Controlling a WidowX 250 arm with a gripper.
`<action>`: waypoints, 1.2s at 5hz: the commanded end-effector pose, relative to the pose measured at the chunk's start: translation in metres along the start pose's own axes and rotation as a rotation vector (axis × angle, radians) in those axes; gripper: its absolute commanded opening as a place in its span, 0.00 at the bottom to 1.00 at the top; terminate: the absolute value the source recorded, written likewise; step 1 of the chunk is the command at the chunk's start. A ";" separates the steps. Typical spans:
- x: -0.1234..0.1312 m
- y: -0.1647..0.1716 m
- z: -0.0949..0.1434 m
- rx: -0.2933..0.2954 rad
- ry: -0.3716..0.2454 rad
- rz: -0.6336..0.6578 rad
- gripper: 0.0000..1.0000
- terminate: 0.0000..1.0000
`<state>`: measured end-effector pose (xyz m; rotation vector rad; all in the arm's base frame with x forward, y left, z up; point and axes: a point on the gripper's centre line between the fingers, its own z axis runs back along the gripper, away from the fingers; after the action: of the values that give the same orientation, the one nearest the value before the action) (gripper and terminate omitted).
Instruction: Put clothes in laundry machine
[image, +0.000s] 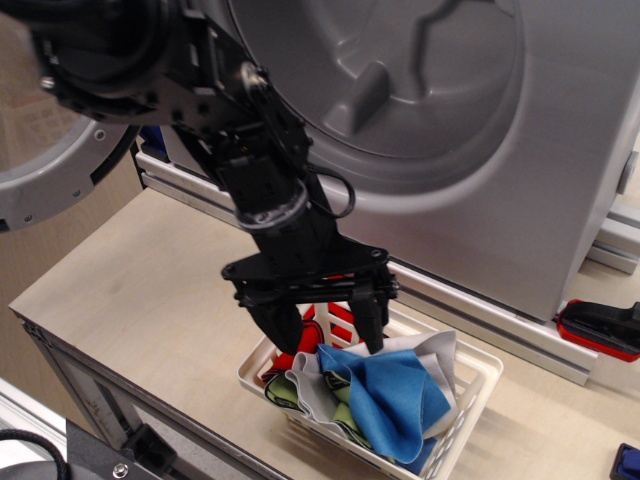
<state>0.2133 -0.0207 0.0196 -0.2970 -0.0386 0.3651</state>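
The clothes lie piled in a white slatted basket (470, 415) at the table's front: a bright blue cloth (395, 395) on top, a pale grey one (430, 352), a lime green one with dark edging (338, 418) and a red one (332, 322) at the back left. My gripper (325, 330) is open, fingers pointing down over the basket's back left part, its tips at the cloth pile. The silver-grey laundry machine (520, 190) stands behind with its drum mouth (390, 70) open and grey paddles showing. Its round door (50, 170) hangs open at the left.
The wooden table (150, 290) carries the basket. A metal rail (470, 310) runs along the machine's base. A red and black tool (600, 328) lies at the right edge. A blue object (628, 462) shows at the bottom right corner.
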 end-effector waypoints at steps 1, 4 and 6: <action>0.012 -0.013 -0.021 0.006 -0.009 0.068 1.00 0.00; 0.023 -0.013 -0.074 0.030 -0.059 0.087 1.00 0.00; 0.018 -0.015 -0.087 0.037 -0.100 0.054 1.00 0.00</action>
<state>0.2375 -0.0507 -0.0632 -0.2467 -0.1064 0.4435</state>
